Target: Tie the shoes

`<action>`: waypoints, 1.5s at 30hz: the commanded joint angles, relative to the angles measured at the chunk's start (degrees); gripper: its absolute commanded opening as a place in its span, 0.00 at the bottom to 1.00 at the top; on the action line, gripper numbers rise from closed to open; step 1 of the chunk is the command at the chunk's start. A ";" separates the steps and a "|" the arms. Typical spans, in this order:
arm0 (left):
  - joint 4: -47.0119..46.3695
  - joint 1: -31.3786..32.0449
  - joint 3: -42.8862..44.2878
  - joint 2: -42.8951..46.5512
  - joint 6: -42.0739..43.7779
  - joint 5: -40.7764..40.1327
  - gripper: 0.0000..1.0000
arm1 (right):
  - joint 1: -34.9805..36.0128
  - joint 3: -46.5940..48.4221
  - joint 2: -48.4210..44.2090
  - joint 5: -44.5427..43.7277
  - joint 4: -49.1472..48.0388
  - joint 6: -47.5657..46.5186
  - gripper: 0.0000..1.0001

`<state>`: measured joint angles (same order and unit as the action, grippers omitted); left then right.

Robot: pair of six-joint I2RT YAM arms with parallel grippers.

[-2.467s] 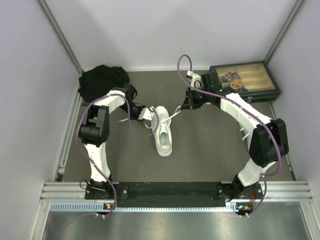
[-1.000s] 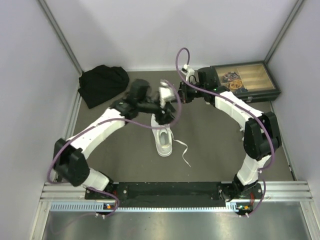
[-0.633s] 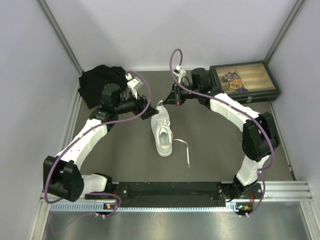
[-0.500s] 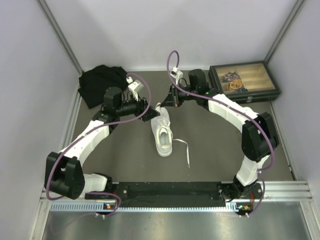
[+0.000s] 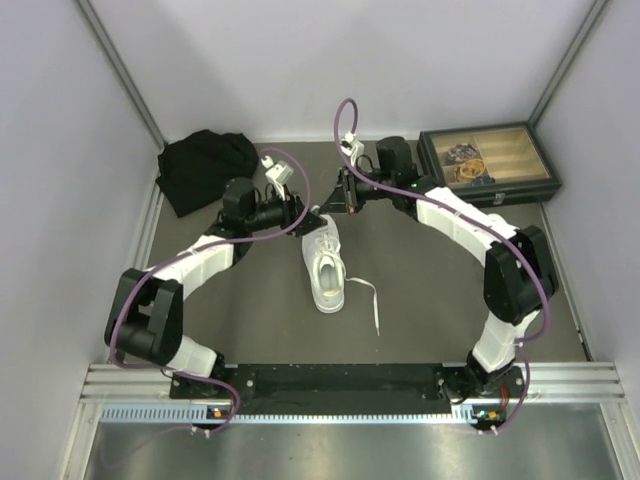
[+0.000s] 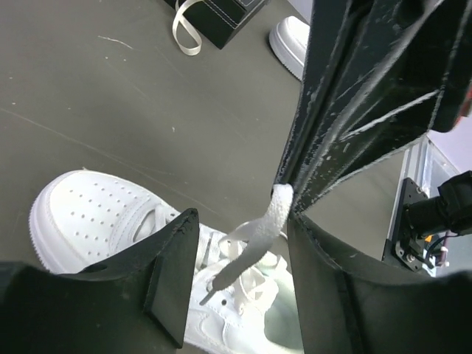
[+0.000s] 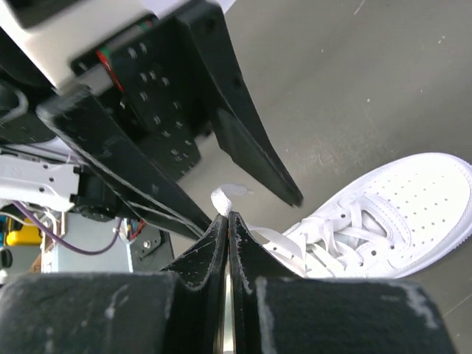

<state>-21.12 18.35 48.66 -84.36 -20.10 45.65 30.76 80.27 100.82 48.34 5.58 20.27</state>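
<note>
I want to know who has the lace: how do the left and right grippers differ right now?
The right gripper is shut, pinching a lace end; the left gripper is open and grips nothing. The right gripper's fingers meet on the lace, while the left gripper's fingers stand either side of it. Both hang close together over the sneaker, at its far end.

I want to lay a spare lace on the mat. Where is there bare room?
Bare mat lies between the loose lace and the right arm, and between the white sneaker and the left arm. Crowded over the toe, where the right hand pinches a lace end beside the left hand; black cloth bundle and box fill far corners.
</note>
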 commanded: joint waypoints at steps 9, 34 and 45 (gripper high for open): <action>-5.07 1.60 1.08 -2.66 -3.20 -1.96 0.00 | -2.80 2.62 -5.27 4.57 3.63 1.52 0.40; -1.73 -2.26 -2.43 -2.57 -7.85 -2.14 0.00 | 2.28 -23.75 -11.52 -24.61 18.43 -40.66 0.55; -2.69 -4.46 -3.14 -3.97 -9.35 -0.03 0.00 | 7.37 -23.94 -8.62 -18.90 9.18 -45.23 0.55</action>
<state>-22.17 14.57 45.65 -88.05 -28.75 44.01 35.46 53.69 90.35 26.48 18.68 -20.45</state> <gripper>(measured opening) 0.014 0.546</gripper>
